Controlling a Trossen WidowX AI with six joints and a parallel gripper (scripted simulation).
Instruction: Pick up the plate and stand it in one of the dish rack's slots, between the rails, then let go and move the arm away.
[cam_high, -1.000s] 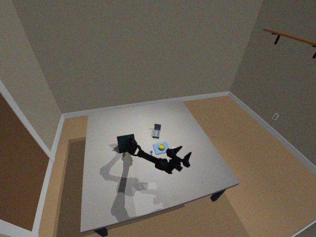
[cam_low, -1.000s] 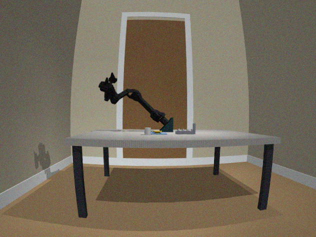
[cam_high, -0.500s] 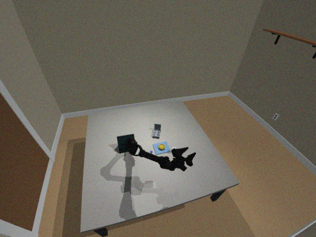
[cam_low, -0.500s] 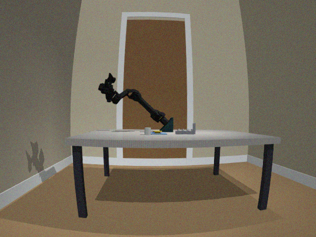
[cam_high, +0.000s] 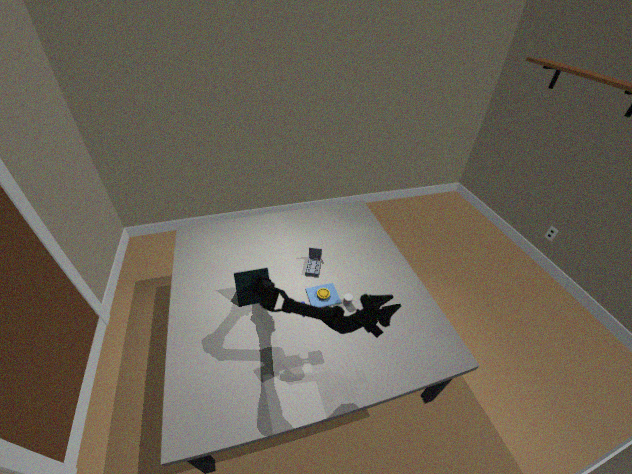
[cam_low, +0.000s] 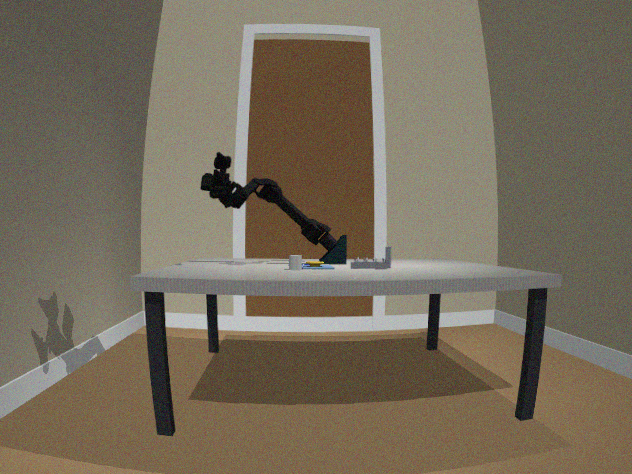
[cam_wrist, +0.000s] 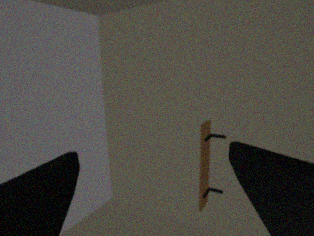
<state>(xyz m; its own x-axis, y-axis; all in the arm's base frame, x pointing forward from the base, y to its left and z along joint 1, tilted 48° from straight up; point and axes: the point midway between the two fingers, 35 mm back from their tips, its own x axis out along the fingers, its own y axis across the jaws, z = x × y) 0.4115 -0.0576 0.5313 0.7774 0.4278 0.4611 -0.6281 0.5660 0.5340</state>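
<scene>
1. While the arm is raised high above the table (cam_high: 214, 357), your gripper (cam_high: 389, 304) stands wide open with nothing between its fingers. In the wrist view both dark fingers frame only a bare wall and a wall shelf (cam_wrist: 204, 165), so you get no sight of the work from there.

2. Look for the plate (cam_high: 323, 293), the yellow disc lying flat on a blue mat (cam_high: 312, 294) near the middle of the table. Flat as it lies, only its rim offers a hold, which is probably why the fingers are spread so wide in advance.

3. Note the cup (cam_high: 348, 300), touching or just beside the mat's edge on the side under your wrist. It sits in the likely path down to the plate, so judge your descent to miss it.

4. Find the dish rack (cam_high: 313, 265) beyond the plate, well apart from it, with an upright end piece at its far end. In the exterior view it is the low grey frame (cam_low: 371, 263) beside the arm's base (cam_low: 336, 252). Its slots are too small here to tell which is easiest.

5. Reckon the task as barely begun: the plate is not yet grasped, so turning the wrist downward comes first.
</scene>
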